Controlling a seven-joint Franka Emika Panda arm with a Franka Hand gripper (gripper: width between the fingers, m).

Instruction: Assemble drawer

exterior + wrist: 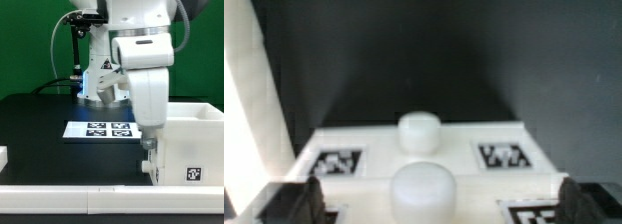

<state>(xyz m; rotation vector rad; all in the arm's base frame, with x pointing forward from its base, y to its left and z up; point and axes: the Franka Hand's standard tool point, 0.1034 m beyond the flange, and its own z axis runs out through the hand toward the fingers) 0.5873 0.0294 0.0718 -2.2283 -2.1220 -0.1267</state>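
Observation:
In the exterior view my gripper (150,166) hangs low over the table, just beside the exterior view's left wall of the large white casing (190,148), which carries a square tag. In the wrist view two white knobbed trays lie below me, one (420,190) right between my fingers and one (416,132) farther off, each with black-and-white tags beside its knob. My dark fingertips (288,206) stand wide apart at either side of the nearer tray's front. The gripper (438,208) is open. I cannot tell whether the pads touch the tray. The arm hides part of the trays in the exterior view.
The marker board (105,128) lies on the black table behind the gripper. A small white part (3,157) shows at the exterior view's left edge. A white rim (80,195) runs along the table's front. A white wall (249,100) fills one side of the wrist view.

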